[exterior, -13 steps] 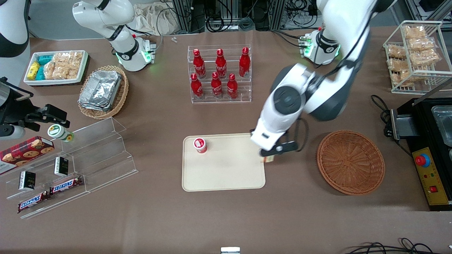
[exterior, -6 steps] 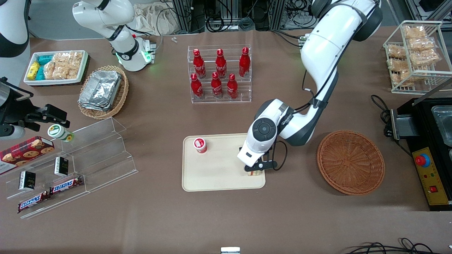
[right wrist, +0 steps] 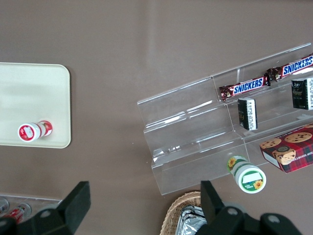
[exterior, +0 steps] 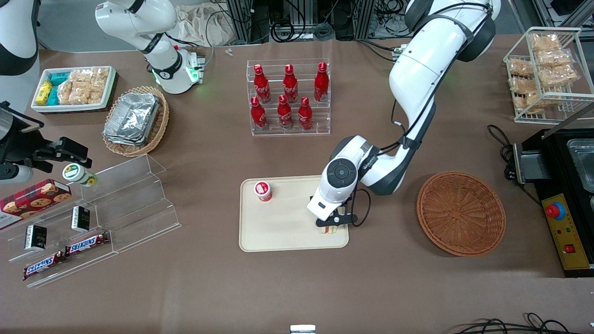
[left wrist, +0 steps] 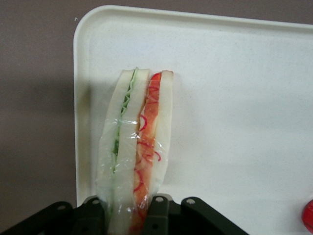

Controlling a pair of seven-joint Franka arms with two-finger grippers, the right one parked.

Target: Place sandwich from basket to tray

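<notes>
My left gripper (exterior: 332, 223) is shut on the sandwich (exterior: 330, 229), a plastic-wrapped wedge of white bread with green and orange-red filling (left wrist: 137, 147). It holds the sandwich low over the corner of the beige tray (exterior: 287, 236) that lies nearest the front camera, toward the working arm's end. In the left wrist view the black fingers (left wrist: 157, 215) clamp the wedge on both sides above the tray (left wrist: 234, 98). The reddish-brown wicker basket (exterior: 460, 213) stands empty beside the tray, toward the working arm's end of the table.
A small red-capped cup (exterior: 262, 190) stands on the tray's corner farthest from the camera. A rack of red bottles (exterior: 288, 97) stands farther from the camera. A clear acrylic shelf with snacks (exterior: 93, 218) and a tan basket of foil containers (exterior: 134, 119) lie toward the parked arm's end.
The left gripper carried the sandwich from the tray's edge nearest the basket inward over the tray's corner and lowered it. The arm's upper links swung toward the parked arm's end.
</notes>
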